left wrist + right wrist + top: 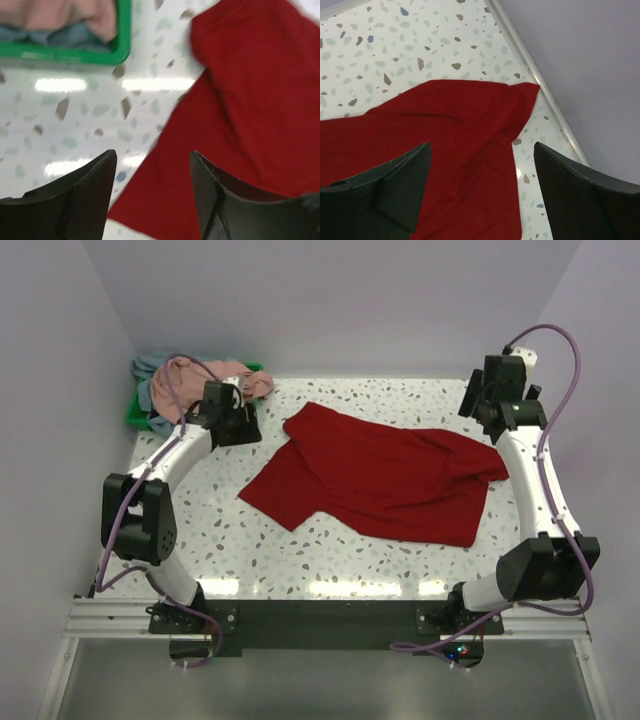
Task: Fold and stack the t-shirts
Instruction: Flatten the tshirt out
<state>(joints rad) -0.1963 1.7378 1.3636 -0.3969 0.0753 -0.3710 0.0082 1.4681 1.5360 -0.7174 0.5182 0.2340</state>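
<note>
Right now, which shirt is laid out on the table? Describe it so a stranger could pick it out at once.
Look to the middle of the speckled table: the red shirt lies spread out there. The pink shirt and grey-blue shirt sit bunched in the green tray at the far left corner; only the red one is out of it.

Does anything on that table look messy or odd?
The bright red cloth t-shirt lies skewed and wrinkled mid-table. The dusty pink shirt and grey-blue shirt sit heaped in the green plastic tray, far left corner.
</note>
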